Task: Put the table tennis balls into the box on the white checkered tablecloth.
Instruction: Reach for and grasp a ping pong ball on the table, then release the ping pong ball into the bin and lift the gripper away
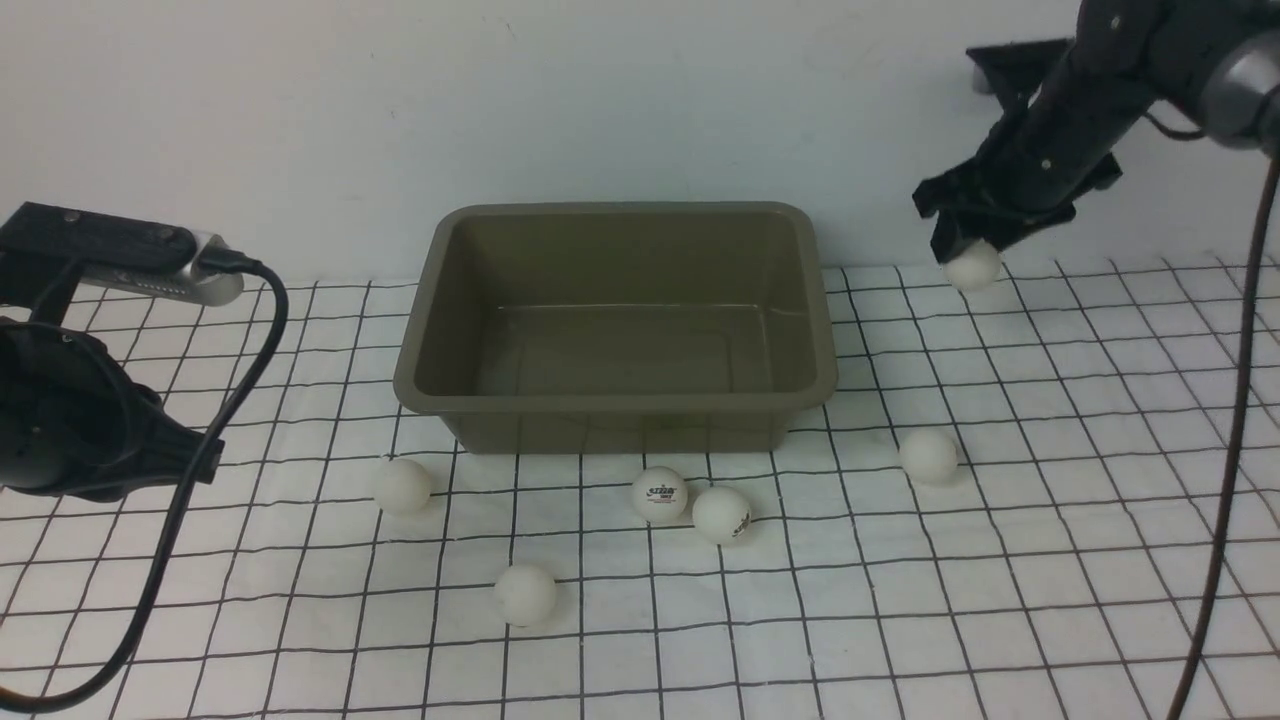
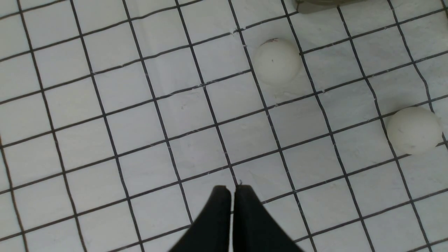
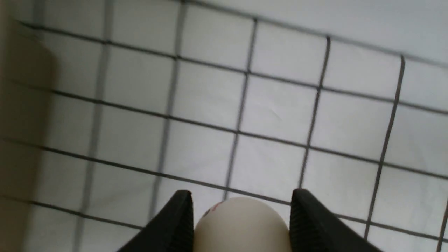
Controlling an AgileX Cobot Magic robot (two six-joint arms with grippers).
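While right jaws grip one ball (image 1: 972,268), left's closed — five balls (image 1: 403,486) (image 1: 660,493) (image 1: 721,514) (image 1: 928,455) (image 1: 525,594) front the box (image 1: 620,430).

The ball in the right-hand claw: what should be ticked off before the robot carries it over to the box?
1. Grip on the held ball: ok, it sits between both fingers of the right gripper.
2. Ball clear of the cloth: ok, it hangs above it.
3. Ball over the box: not ok, it is off to the box's right.
4. Room in the box: ok, nothing lies inside.
5. Left gripper out of the way: ok, it is shut, empty and well to the left of the box.
6. Ball high enough to pass the rim: cannot tell.
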